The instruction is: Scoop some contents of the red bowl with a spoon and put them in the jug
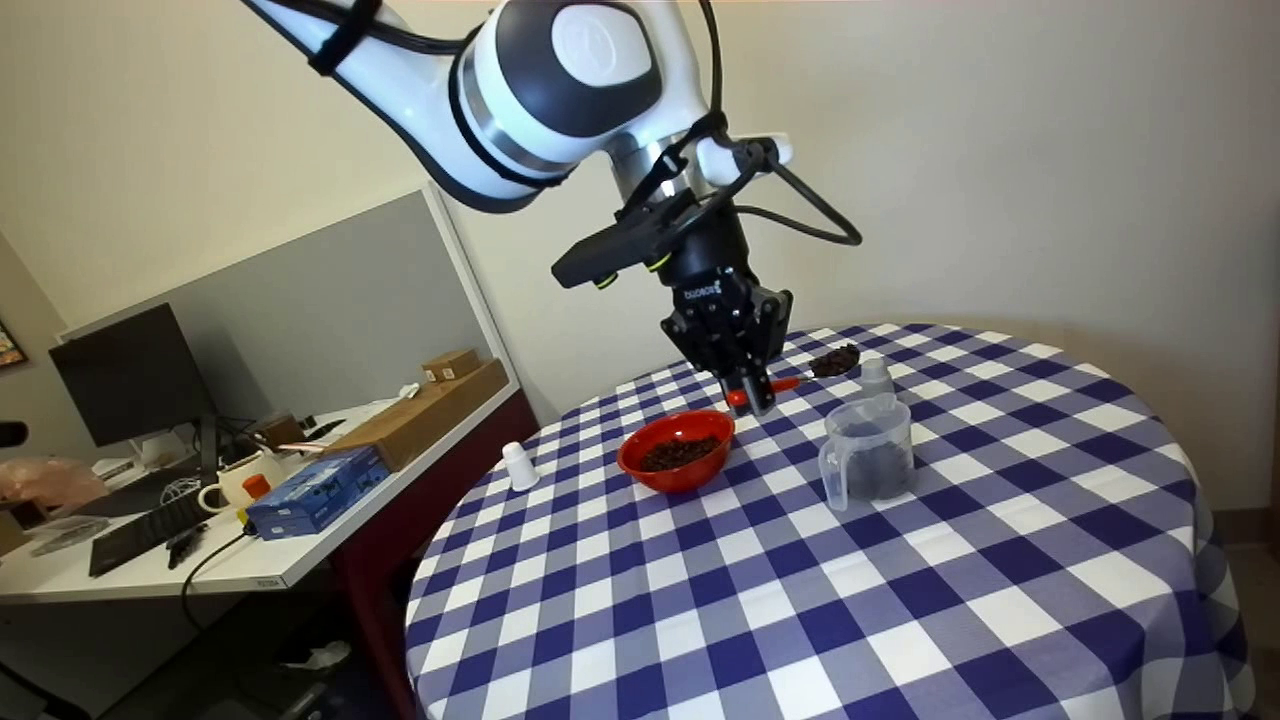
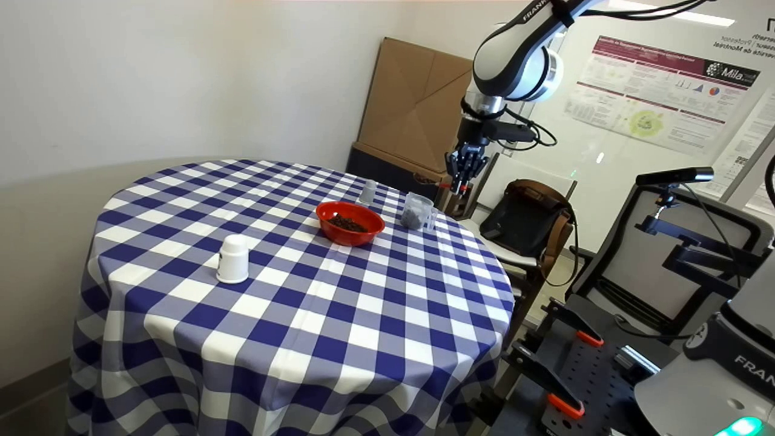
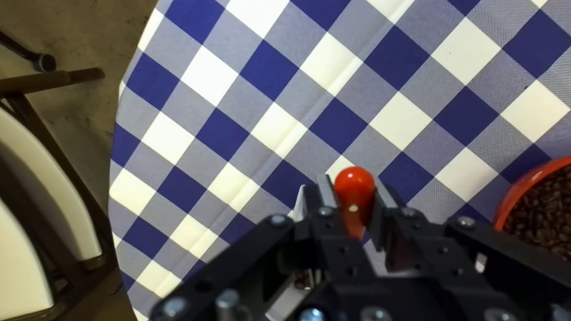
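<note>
The red bowl [image 1: 692,478] holds dark brown beans; it also shows in an exterior view [image 2: 350,236] and at the right edge of the wrist view [image 3: 517,191]. My gripper [image 1: 750,398] is shut on the red handle of a spoon [image 1: 786,384]. In the wrist view the gripper [image 3: 354,191] pinches the rounded red handle end [image 3: 354,180]. The spoon's head is heaped with dark beans and sits above the clear jug [image 1: 868,455], slightly to its left in that view. In an exterior view the jug [image 2: 418,213] looks greyish low down; it holds some beans.
A clear upturned cup [image 1: 876,378] stands beside the jug. A white cup [image 2: 234,260] stands on the checkered table [image 2: 290,339] to the left of the bowl in the exterior views. The table's round edge is near the jug, with a chair and bag [image 2: 527,212] past it.
</note>
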Motion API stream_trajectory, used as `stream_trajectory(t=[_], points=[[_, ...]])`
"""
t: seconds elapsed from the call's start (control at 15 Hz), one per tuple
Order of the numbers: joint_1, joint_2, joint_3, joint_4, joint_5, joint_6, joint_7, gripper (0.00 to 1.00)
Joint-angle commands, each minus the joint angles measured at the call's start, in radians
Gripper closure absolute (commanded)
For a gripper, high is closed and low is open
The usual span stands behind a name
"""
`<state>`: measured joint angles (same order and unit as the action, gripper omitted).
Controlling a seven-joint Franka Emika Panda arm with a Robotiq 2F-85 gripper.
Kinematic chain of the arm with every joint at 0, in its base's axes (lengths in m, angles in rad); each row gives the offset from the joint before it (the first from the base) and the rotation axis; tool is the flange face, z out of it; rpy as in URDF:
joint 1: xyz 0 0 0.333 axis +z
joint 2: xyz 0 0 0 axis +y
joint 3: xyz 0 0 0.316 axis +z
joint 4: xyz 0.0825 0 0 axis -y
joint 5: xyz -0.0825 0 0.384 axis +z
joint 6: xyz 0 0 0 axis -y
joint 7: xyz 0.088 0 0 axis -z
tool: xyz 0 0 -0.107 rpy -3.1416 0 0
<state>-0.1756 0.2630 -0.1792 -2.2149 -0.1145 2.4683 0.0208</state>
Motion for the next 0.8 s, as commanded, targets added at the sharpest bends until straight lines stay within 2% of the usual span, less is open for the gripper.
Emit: stream_trajectory(t=[0.0, 0.73], points=[[-0.006, 0.024, 0.0, 0.025, 0.019, 0.0, -0.015, 0.89], [-0.021, 0.037, -0.021, 0.016, 0.006, 0.003, -0.006, 0.89]])
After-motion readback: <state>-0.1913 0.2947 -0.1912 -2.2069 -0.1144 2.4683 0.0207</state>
